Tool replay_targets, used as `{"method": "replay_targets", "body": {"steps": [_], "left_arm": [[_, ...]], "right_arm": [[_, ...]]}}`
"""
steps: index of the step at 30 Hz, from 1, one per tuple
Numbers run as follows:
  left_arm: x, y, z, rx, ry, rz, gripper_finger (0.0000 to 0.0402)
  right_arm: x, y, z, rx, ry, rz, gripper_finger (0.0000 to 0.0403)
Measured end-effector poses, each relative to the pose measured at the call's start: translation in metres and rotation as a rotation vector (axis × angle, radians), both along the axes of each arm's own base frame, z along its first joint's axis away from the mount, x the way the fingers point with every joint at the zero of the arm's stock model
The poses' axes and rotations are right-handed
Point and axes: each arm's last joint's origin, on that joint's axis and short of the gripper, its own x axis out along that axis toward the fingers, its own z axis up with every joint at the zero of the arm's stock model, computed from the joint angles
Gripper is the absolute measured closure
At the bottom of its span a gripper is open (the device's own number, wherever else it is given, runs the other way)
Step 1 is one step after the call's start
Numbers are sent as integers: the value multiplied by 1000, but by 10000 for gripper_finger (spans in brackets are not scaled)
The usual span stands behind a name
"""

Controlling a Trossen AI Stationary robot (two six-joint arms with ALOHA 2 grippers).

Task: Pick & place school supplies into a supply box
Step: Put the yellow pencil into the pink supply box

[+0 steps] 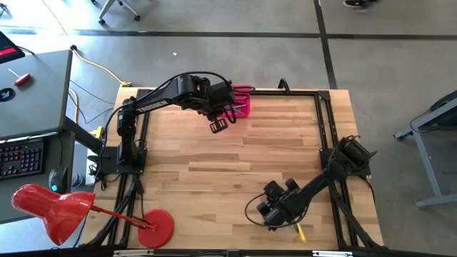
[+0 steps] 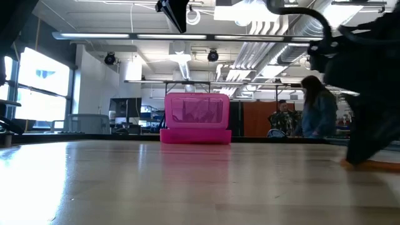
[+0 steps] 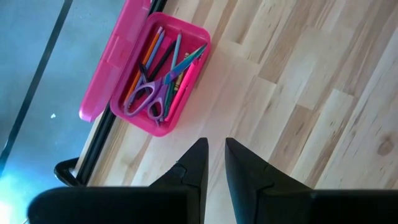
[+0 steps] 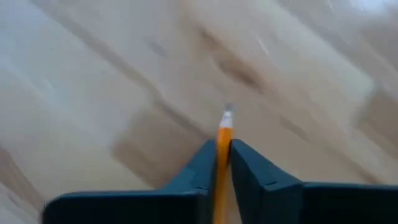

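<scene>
2 wrist views — right fingers (image 4: pixel 222 163) clamp orange pencil (image 4: pixel 223 155) | left fingers (image 3: pixel 212 163) narrowly apart, empty

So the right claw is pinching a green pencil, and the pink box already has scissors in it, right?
Not green. The right wrist view shows the right claw pinching an orange pencil. The pink box does hold scissors.

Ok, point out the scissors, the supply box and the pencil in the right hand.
scissors (image 3: pixel 148 96): left wrist view, purple handles.
supply box (image 3: pixel 103 68): left wrist view, open lid.
pencil (image 4: pixel 224 140): right wrist view, orange shaft between the fingers.
</scene>
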Motion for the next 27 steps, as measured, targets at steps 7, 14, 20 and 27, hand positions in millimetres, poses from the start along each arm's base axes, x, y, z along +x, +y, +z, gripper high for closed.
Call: {"method": "replay_targets", "body": {"steps": [7, 14, 20, 27], "left_arm": [[0, 0, 0, 7, -2, 2, 318], [3, 1, 1, 17, -27, -14, 318], [3, 1, 1, 26, -15, -38, 318], [-13, 0, 17, 103, -6, -36, 318]], "right_arm": [[22, -16, 2, -121, -96, 84, 393], [59, -58, 5, -223, -103, 208, 399], [79, -95, 7, -273, -59, 281, 401], [105, -137, 23, -339, 23, 479, 402]]}}
